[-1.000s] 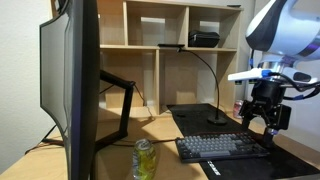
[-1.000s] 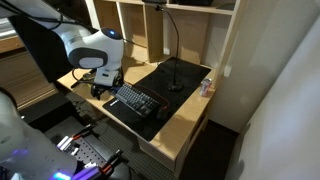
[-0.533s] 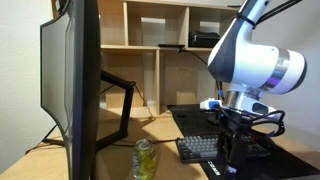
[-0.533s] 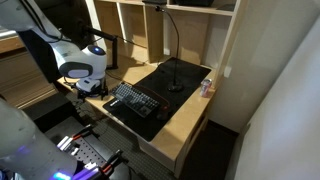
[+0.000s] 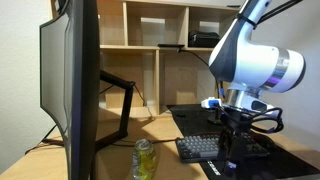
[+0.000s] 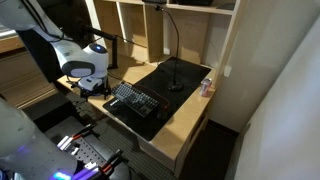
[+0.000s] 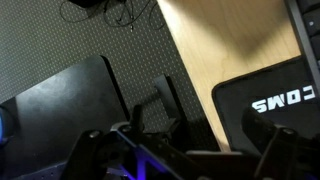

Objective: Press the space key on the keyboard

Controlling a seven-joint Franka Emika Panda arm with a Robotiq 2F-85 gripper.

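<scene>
The black keyboard (image 5: 205, 148) lies on a black desk mat (image 5: 200, 115); both exterior views show it (image 6: 135, 101). My gripper (image 5: 232, 160) hangs low at the keyboard's front side and hides part of it. In an exterior view the gripper (image 6: 88, 89) sits beside the keyboard's end, near the desk's front corner, apart from the keys. In the wrist view only dark gripper parts (image 7: 185, 150) show at the bottom, above the floor and the mat's corner (image 7: 270, 100). The keyboard's edge shows at the top right of the wrist view. The fingers are open.
A large monitor (image 5: 75, 80) on an arm stands on the wooden desk (image 6: 185, 115). A green can (image 5: 145, 160) stands near it and also shows in an exterior view (image 6: 206, 87). A lamp base (image 6: 177, 85) sits on the mat. Shelves (image 5: 160, 50) line the back.
Since one second ago the arm swung from above the keyboard's end towards the desk's front edge and lowered. It has barely moved in the last half second.
</scene>
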